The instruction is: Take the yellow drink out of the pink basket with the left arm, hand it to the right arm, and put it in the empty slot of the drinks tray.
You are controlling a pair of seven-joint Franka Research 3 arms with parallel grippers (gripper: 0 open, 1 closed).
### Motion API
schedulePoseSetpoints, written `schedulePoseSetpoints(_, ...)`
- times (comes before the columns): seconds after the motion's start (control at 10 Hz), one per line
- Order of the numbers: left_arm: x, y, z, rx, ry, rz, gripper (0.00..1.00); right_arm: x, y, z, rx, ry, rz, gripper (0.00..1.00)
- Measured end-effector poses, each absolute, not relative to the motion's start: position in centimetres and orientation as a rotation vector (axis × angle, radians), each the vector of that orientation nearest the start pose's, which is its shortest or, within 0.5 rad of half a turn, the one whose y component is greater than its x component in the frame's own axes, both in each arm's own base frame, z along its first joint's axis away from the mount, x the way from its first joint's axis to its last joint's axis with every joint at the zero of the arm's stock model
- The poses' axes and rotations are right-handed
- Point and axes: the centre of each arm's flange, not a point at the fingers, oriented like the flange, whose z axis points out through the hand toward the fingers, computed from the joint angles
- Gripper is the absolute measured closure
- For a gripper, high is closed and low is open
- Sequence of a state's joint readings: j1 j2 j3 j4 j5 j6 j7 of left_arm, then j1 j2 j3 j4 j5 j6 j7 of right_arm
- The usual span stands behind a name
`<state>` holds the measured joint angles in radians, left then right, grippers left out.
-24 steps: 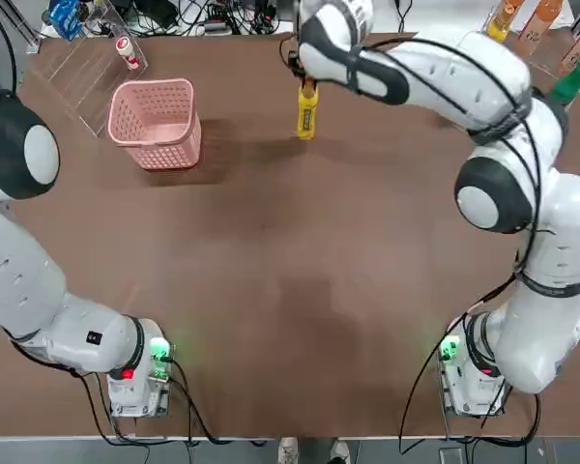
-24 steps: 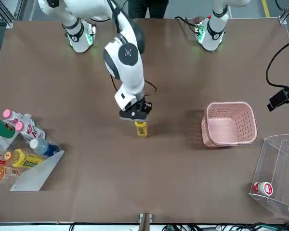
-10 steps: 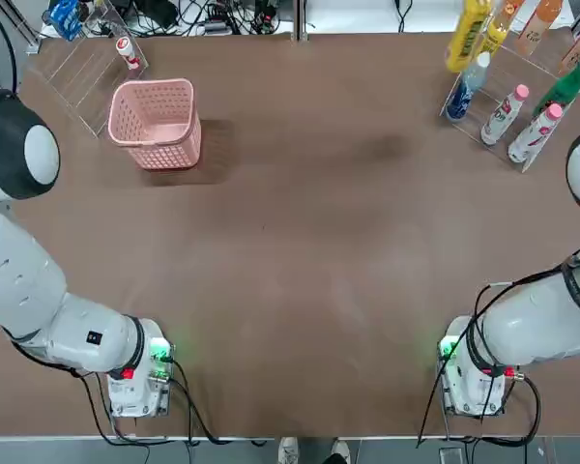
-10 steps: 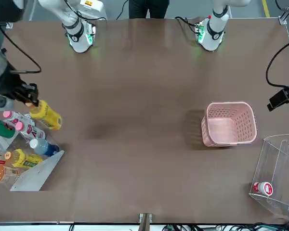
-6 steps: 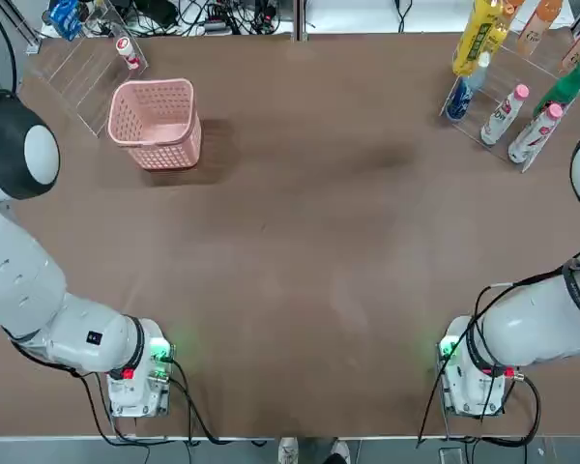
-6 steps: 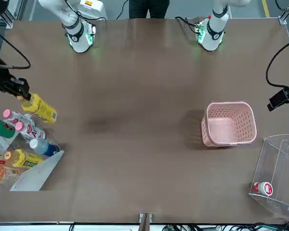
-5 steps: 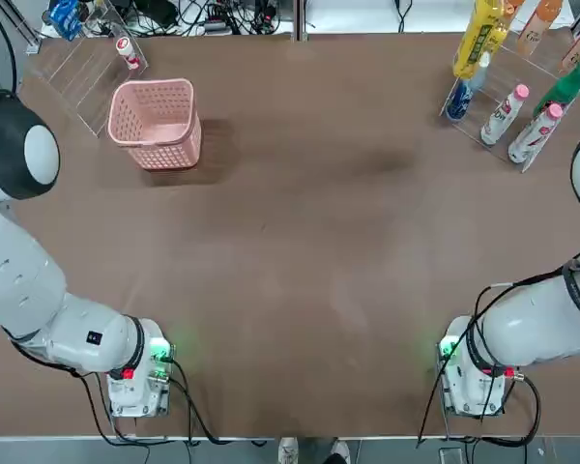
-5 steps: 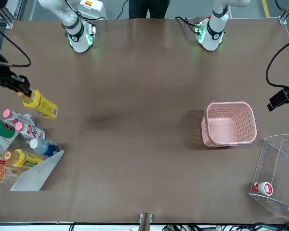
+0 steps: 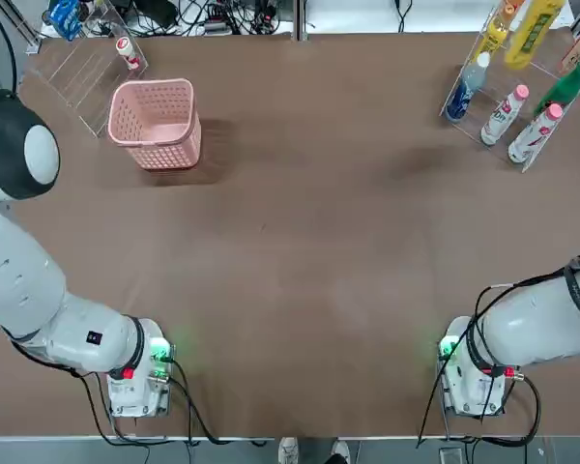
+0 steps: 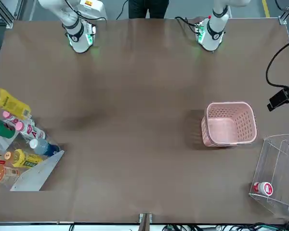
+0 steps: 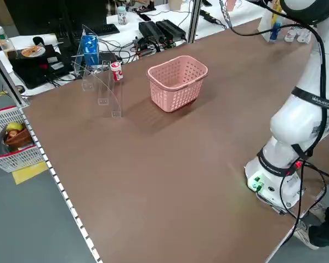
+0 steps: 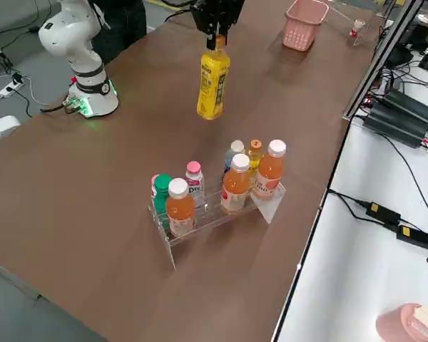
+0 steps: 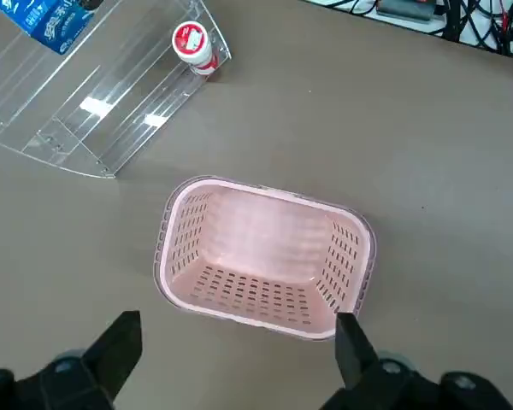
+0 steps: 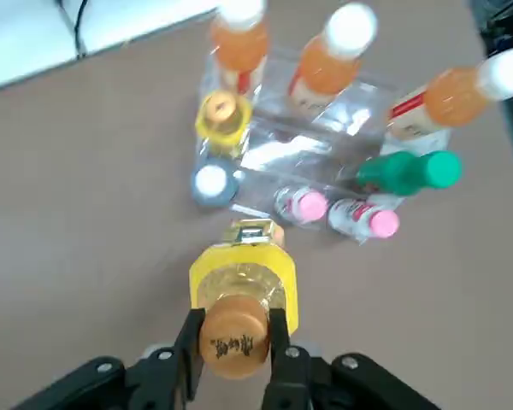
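Observation:
My right gripper (image 12: 214, 20) is shut on the orange-brown cap of the yellow drink (image 12: 213, 82), which hangs upright in the air beside the drinks tray (image 12: 207, 214). In the right wrist view the yellow drink (image 14: 244, 286) hangs just short of the tray (image 14: 312, 128), where a bare acrylic lane (image 14: 282, 154) shows between the bottles. From overhead the yellow drink (image 9: 534, 29) is at the far right corner. The pink basket (image 9: 155, 121) stands at the far left with nothing in it. My left gripper (image 13: 235, 350) hovers open above the basket (image 13: 265, 256).
The tray holds orange, green, pink-capped and paler yellow bottles (image 12: 237, 182). A clear acrylic stand (image 13: 111, 85) with a small red-capped bottle (image 13: 192, 47) and a blue packet sits beyond the basket. Cables lie past the far edge. The arm bases (image 9: 135, 372) stand at the near edge.
The right gripper has carried the yellow drink from the middle of the table's far side over to the tray at the far right. The left arm and the basket have not moved.

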<state>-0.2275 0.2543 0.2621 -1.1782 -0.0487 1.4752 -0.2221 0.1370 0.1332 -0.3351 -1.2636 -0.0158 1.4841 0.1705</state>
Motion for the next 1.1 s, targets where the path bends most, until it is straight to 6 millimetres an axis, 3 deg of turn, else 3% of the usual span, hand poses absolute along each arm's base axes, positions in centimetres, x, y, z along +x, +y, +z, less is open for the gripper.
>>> schedulePoseSetpoints(0.2,61.9,-1.0,65.4,-3.106,-0.377,-0.082,0.00,57.5,-13.8,68.7,-3.132,0.685,-0.229,0.66)
schedulePoseSetpoints(0.5,61.9,-1.0,65.4,-3.106,-0.377,-0.082,0.00,58.9,-17.5,65.2,-3.126,0.788,-0.168,0.66)
schedulePoseSetpoints(0.8,61.9,-1.0,65.4,-3.106,-0.377,-0.082,0.00,61.6,-19.2,62.1,-3.095,0.831,-0.127,0.66)
schedulePoseSetpoints(1.1,61.9,-1.0,65.4,-3.106,-0.377,-0.082,0.00,63.7,-18.9,61.3,-3.108,0.821,-0.146,0.66)
